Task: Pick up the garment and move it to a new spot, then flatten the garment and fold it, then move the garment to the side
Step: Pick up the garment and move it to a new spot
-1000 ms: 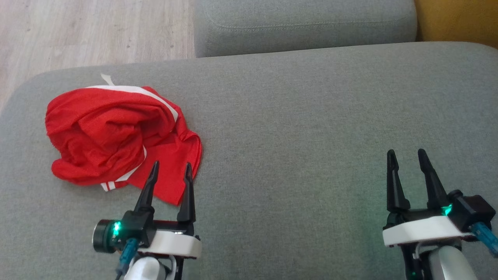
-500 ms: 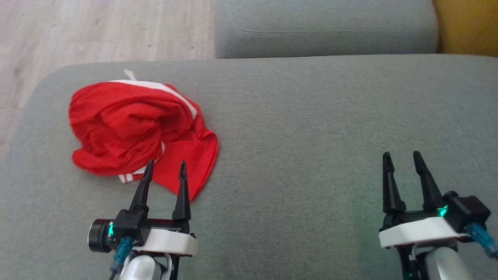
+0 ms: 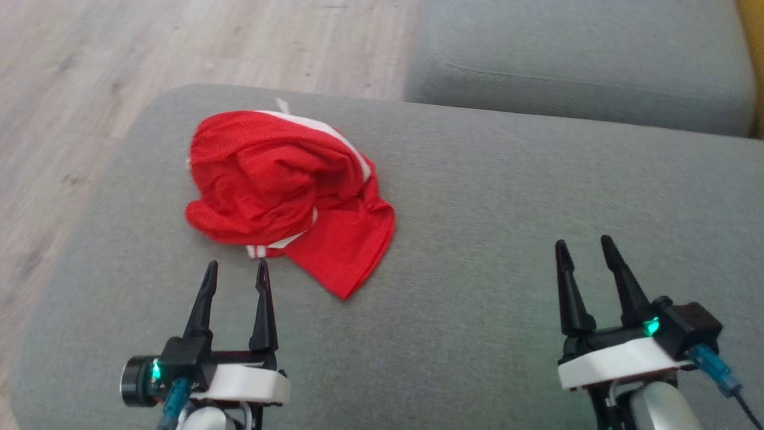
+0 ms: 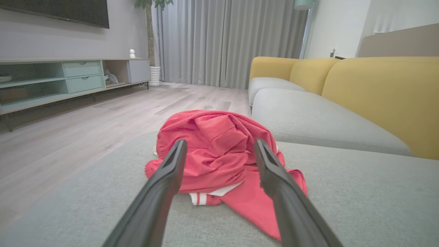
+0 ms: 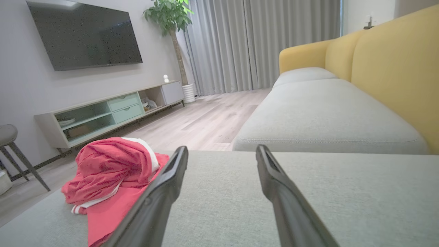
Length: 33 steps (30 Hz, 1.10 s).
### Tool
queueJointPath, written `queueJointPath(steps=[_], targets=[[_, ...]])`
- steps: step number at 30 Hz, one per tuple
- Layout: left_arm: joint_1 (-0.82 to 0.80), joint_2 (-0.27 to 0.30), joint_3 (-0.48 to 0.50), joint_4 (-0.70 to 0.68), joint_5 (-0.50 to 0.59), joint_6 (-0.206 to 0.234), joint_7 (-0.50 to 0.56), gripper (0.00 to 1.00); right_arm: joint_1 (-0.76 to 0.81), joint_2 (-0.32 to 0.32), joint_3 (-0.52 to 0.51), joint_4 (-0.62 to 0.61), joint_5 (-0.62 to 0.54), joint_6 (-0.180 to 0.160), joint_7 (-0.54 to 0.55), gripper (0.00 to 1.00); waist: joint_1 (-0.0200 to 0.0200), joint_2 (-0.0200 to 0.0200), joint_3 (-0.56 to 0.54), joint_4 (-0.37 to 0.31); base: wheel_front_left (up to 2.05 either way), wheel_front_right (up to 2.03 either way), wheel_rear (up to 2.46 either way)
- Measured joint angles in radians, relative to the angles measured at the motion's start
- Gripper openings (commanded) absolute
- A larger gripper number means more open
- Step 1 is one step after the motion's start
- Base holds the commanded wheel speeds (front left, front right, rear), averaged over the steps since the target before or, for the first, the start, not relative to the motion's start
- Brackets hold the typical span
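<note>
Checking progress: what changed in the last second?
The head view swung left. The left end effector now points at the striped hem of the red garment instead of overlapping its flap. Nothing grasped. The garment lies unmoved on the grey cushion; the right end effector and the left stayed open.

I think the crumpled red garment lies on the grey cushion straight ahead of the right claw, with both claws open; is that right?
Not quite: the head view shows the red garment ahead of the left claw, not the right claw. It is crumpled on the grey cushion, and both claws are open.
</note>
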Motion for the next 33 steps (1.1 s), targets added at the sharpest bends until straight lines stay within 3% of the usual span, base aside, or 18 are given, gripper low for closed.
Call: queueJointPath(steps=[15,25,30,33], targets=[[0.016,0.0,0.02,-0.01,0.007,0.004,0.0,1.0,0.019,0.0,0.05,0.0,0.001,0.0,0.0,1.0,0.0,0.0,-0.015,0.121,0.0,0.0,0.0],[0.016,0.0,0.029,-0.021,0.016,0.003,0.0,1.0,0.019,0.0,0.056,0.0,0.001,0.0,0.0,1.0,0.0,0.0,-0.002,0.127,0.0,0.0,0.0],[-0.016,0.019,0.03,-0.006,0.057,-0.042,0.0,1.0,0.015,0.0,0.053,-0.005,-0.006,0.0,0.0,1.0,0.0001,0.0,0.03,0.105,0.0,0.0,0.0],[-0.118,0.065,0.025,0.039,0.079,-0.087,0.0,1.0,0.005,0.0,0.048,-0.006,-0.018,0.0,0.0,1.0,0.0001,0.0,0.06,0.085,0.0,0.0,0.0]])
